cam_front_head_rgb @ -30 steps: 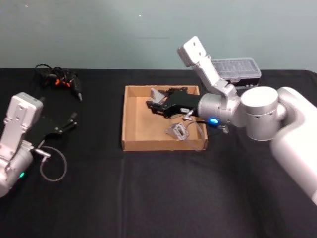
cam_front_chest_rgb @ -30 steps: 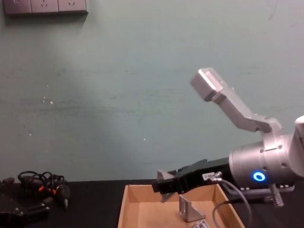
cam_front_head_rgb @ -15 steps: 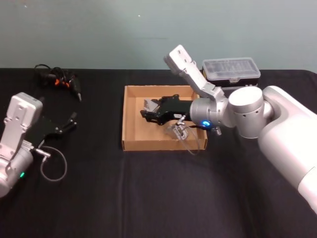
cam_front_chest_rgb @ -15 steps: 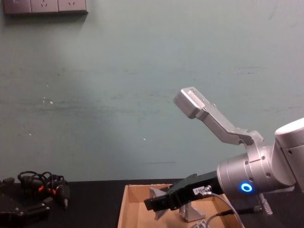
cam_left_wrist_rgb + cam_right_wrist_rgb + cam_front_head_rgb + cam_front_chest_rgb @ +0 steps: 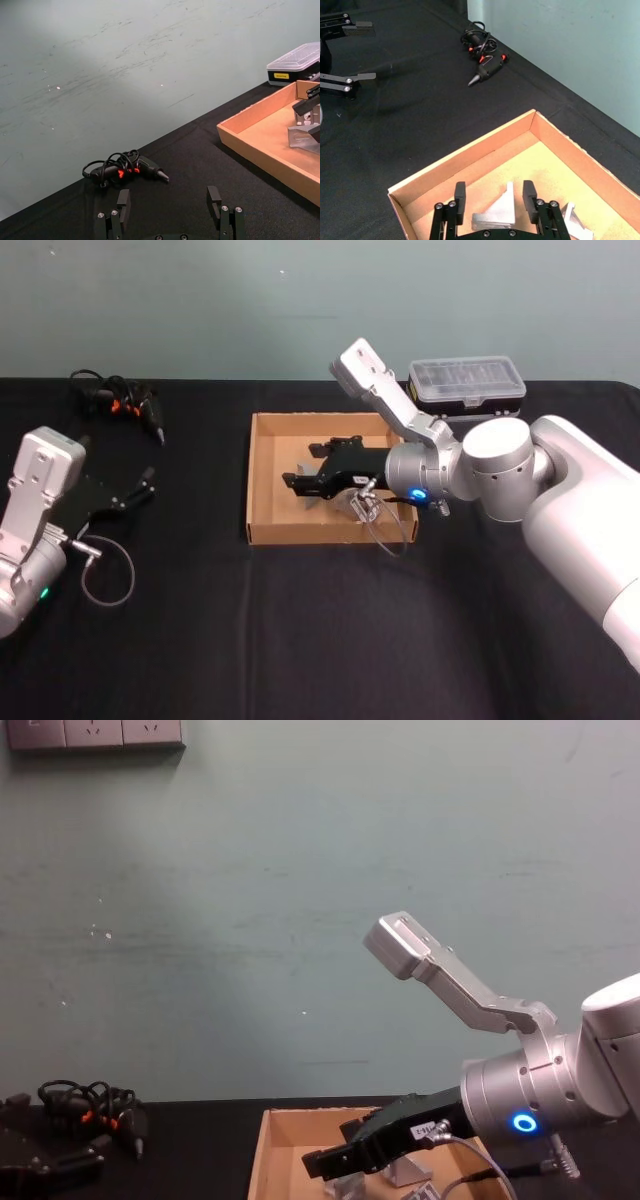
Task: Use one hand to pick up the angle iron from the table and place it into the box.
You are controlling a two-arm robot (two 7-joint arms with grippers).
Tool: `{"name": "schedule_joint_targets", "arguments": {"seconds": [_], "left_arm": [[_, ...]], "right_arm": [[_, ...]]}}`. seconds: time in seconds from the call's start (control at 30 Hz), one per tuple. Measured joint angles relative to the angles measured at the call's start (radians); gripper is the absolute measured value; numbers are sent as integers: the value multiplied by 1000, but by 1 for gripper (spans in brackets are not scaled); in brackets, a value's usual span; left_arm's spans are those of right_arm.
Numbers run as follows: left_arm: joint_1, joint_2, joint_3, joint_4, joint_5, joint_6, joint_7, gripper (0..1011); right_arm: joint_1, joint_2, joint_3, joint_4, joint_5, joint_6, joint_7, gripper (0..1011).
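Observation:
The tan box [image 5: 262, 480] sits mid-table. My right gripper [image 5: 307, 466] reaches low into it, open. In the right wrist view an angle iron [image 5: 496, 212] lies on the box floor [image 5: 485, 180] between the spread fingers [image 5: 460, 193], with small gaps on both sides. A second angle iron [image 5: 575, 226] lies close by, to the right of it in the head view [image 5: 355, 504]. The left wrist view shows the first angle iron [image 5: 304, 136] resting inside the box [image 5: 260, 150]. My left gripper [image 5: 140, 486] is parked open over the black table [image 5: 300, 620] at the left.
A black tool with orange marks and a coiled cable [image 5: 120, 400] lies at the back left. A black case with a clear lid [image 5: 468, 380] stands behind the box on the right. A loose cable loop [image 5: 105, 580] hangs by the left arm.
My right gripper has come down and forward into the box and spread its fingers; the angle iron it carried now rests on the box floor. The left arm has not moved.

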Motion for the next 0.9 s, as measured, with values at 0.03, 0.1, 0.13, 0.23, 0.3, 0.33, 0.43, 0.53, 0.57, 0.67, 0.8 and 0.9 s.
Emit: {"name": "schedule_joint_targets", "arguments": {"seconds": [0.03, 0.1, 0.13, 0.23, 0.3, 0.33, 0.43, 0.53, 0.57, 0.67, 0.8, 0.9], "left_arm": [[0, 0, 0, 0, 0, 0, 0, 1000], [0, 0, 0, 0, 0, 0, 0, 1000], [0, 0, 0, 0, 0, 0, 0, 1000], [0, 0, 0, 0, 0, 0, 0, 1000], [0, 0, 0, 0, 0, 0, 0, 1000], [0, 0, 0, 0, 0, 0, 0, 1000], [0, 0, 0, 0, 0, 0, 0, 1000], [0, 0, 0, 0, 0, 0, 0, 1000], [0, 0, 0, 0, 0, 0, 0, 1000], [0, 0, 0, 0, 0, 0, 0, 1000], [0, 0, 0, 0, 0, 0, 0, 1000], [0, 0, 0, 0, 0, 0, 0, 1000]], "right_arm": [[-3, 1, 3, -5, -1, -1, -1, 720], [-7, 4, 7, -12, -2, -1, -1, 774], [-9, 5, 9, -16, -3, -1, -3, 812], [-18, 10, 17, -33, -3, -1, -8, 877], [-26, 15, 26, -50, -3, -1, -16, 932], [-30, 17, 28, -58, -3, -2, -20, 964], [-48, 30, 38, -95, -4, -11, -37, 1000], [-81, 49, 57, -156, -7, -22, -71, 1000], [-92, 57, 61, -178, -11, -26, -83, 1000], [-137, 85, 83, -255, -29, -43, -140, 1000], [-216, 131, 121, -366, -64, -79, -227, 1000], [-272, 163, 148, -438, -92, -101, -285, 1000]]}}
